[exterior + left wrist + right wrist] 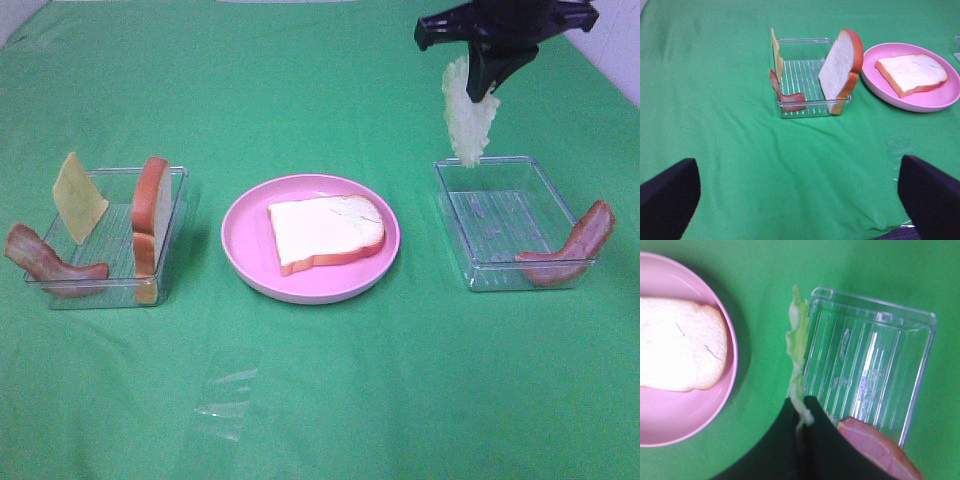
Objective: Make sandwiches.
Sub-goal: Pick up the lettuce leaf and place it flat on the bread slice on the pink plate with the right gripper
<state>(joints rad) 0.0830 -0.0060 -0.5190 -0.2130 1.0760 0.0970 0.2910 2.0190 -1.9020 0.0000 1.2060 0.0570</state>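
The lettuce leaf (468, 115) is dangling by its top end from the right claw (487, 88), which is pinching shut on it. The leaf is hanging limp, up over the far corner of the right tray (500, 215) on the side facing the plate. I can't tell whether its lower tip is brushing the rim. That clear tray is carrying only a bacon strip (575, 250), which is leaning over its near right corner.

In the middle, a flat bread slice (325, 233) is lying white face up on the pink plate (250, 240).

Over on the left, the left tray (110, 265) is holding three pieces. An upright bread slice (150, 225) is standing on edge against its right wall. A cheese square (79, 198) is leaning tilted toward the left. A second bacon strip (45, 262) is draping over the left wall.

The left claw (800, 200) is hanging back from that tray with its jaws spread wide, gripping nothing. Only its two dark fingers (667, 197) are showing, in the wrist view.

Everything is sitting on a bench under a green cloth (330, 400). A clear plastic scrap (228, 392) is lying on the cloth, near the front.
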